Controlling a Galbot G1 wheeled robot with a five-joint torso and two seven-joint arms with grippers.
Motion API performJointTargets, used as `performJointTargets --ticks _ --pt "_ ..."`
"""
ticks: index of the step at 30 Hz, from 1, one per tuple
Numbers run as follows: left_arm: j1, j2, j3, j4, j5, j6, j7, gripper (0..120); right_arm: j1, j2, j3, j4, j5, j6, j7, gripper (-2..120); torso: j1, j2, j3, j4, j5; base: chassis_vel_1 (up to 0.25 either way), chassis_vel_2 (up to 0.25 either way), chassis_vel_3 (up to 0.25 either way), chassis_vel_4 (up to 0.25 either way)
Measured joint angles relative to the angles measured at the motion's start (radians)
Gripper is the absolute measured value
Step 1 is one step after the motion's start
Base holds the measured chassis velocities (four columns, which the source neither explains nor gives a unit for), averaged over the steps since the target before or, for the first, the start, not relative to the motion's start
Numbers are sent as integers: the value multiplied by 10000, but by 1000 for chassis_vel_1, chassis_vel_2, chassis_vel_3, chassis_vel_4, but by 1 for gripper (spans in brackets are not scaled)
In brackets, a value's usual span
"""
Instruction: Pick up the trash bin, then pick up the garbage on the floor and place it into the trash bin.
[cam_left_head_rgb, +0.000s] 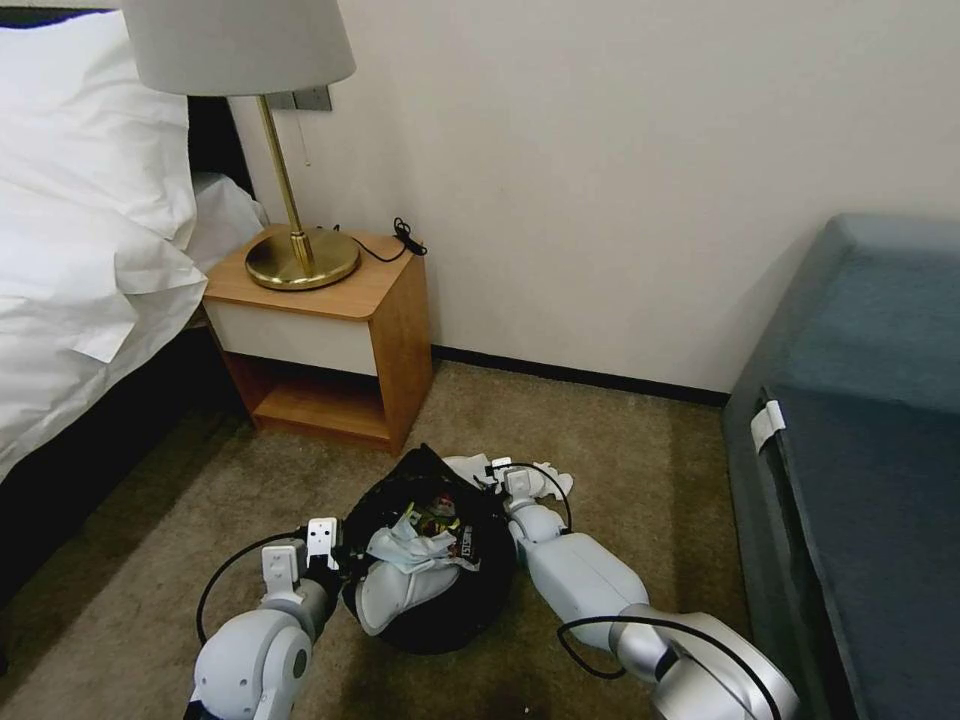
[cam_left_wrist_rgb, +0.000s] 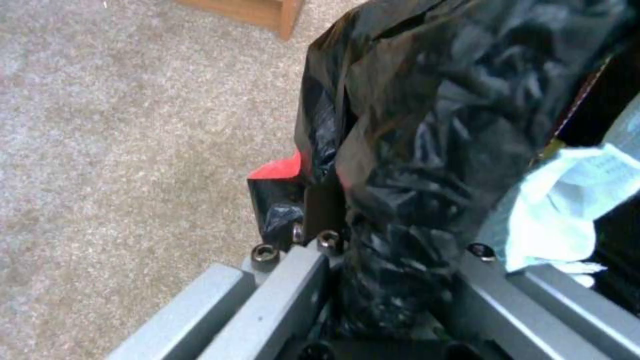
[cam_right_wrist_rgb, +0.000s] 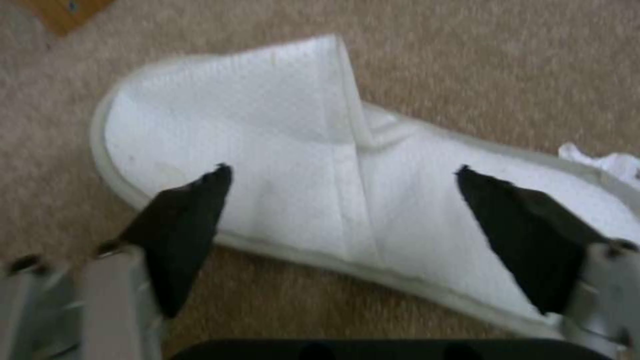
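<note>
Bin (cam_left_head_rgb: 440, 560) first: my left gripper (cam_left_wrist_rgb: 393, 280) is clamped on its rim and the black bag (cam_left_wrist_rgb: 427, 130), and I think that grip is there so the mouth faces up, ready for more trash. The bin hangs low, close to the carpet (cam_left_head_rgb: 620, 440), in front of me. Inside it I see one white slipper (cam_left_head_rgb: 400, 595), a crumpled tissue (cam_left_head_rgb: 415, 548) and some shiny wrappers.

My right gripper (cam_right_wrist_rgb: 343, 220) is spread wide, its black fingertips (cam_right_wrist_rgb: 193, 210) pointing down over the other slipper (cam_right_wrist_rgb: 293, 150). That slipper lies flat on the carpet just past the bin. I can't tell if the tips touch it. I hold them over it, spread along its length. A bit of white tissue (cam_right_wrist_rgb: 610, 162) lies near the slipper's end.

Farther off stands a nightstand (cam_left_head_rgb: 330, 330) with a lamp (cam_left_head_rgb: 270, 130), beside a bed (cam_left_head_rgb: 80, 220).
</note>
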Motion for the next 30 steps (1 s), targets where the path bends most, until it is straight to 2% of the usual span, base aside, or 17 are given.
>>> performJointTargets --ticks 3,11,30 --pt "-2 -56 32 9 46 -1 0 0 6 32 41 -12 1 -380 87 99 0 0 0 -1 0 0 0 0 0" --pt "59 -196 89 8 228 -34 8 0 65 114 206 -21 0 -786 159 100 0 0 1 0 0 0 0 0 0" --pt "240 -243 87 -75 370 -102 163 0 422 148 332 -395 110 -650 -14 100 0 0 0 0 0 0 0 0 0"
